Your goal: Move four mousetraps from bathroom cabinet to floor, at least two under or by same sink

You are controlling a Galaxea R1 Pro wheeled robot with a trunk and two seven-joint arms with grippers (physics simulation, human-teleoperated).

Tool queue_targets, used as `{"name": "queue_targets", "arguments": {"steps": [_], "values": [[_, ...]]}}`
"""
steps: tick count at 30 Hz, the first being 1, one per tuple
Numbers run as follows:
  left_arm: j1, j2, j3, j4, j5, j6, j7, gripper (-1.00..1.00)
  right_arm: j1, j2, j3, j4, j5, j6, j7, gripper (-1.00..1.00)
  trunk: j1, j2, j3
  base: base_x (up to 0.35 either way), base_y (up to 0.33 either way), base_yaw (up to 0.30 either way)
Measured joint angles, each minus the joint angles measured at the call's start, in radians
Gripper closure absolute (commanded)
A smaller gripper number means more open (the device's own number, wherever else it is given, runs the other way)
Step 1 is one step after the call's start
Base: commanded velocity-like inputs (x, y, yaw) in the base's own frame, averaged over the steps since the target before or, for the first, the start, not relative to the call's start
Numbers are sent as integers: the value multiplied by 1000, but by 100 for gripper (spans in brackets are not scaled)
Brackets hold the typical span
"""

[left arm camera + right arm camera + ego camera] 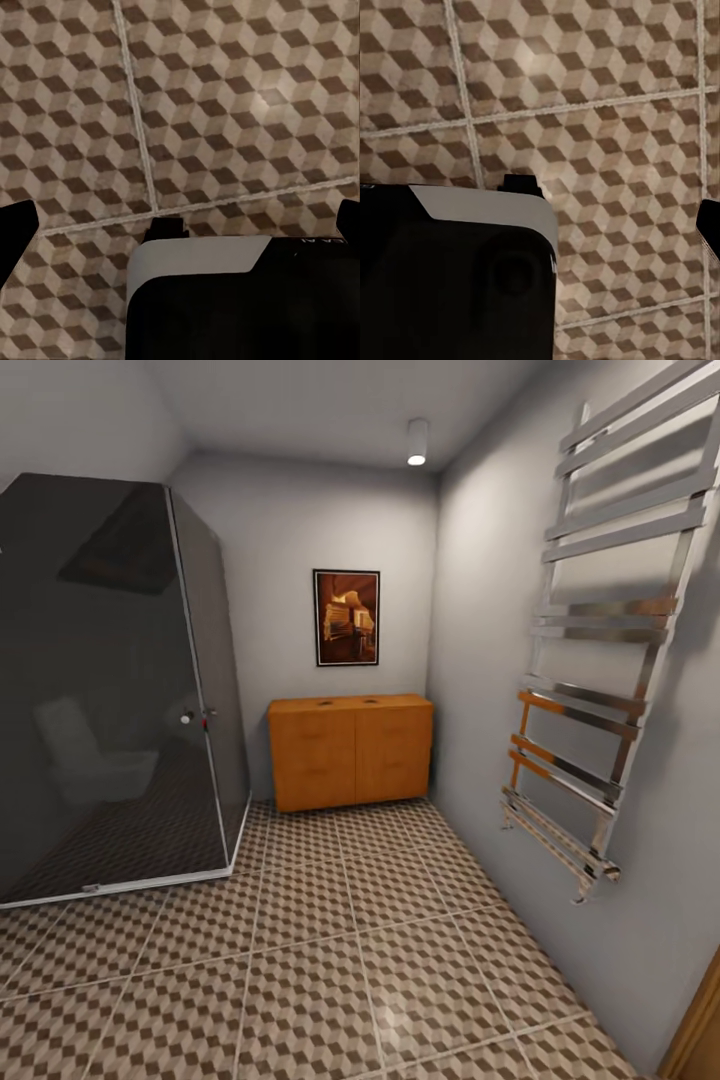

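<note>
The orange-brown cabinet (pixel 350 750) stands against the far wall, its fronts closed. Two small dark marks lie on its top, too small to identify. The sink is out of view. The cube-patterned bathroom floor (pixel 330 960) stretches from me to the cabinet. In the left wrist view, my left gripper (pixel 180 225) hangs over the floor (pixel 225 90) with dark fingertips (pixel 16 229) wide apart and nothing between them. In the right wrist view, one dark fingertip (pixel 710 225) sits at the frame's edge above the tiles (pixel 607 135), beside my white-and-black body (pixel 457 277).
A dark glass shower enclosure (pixel 110 690) fills the left side, reflecting a toilet. A chrome towel radiator (pixel 600 680) juts from the right wall. A framed picture (pixel 346 617) hangs above the cabinet. A wooden door edge (pixel 700 1020) shows at the bottom right.
</note>
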Motion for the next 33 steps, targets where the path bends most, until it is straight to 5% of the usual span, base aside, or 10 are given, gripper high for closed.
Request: {"name": "queue_targets", "arguments": {"steps": [33], "values": [[0,1,1,0,1,4,1,-100,0,-1,0,0,0,0,0,-100,0,0,0,322,0,0]]}}
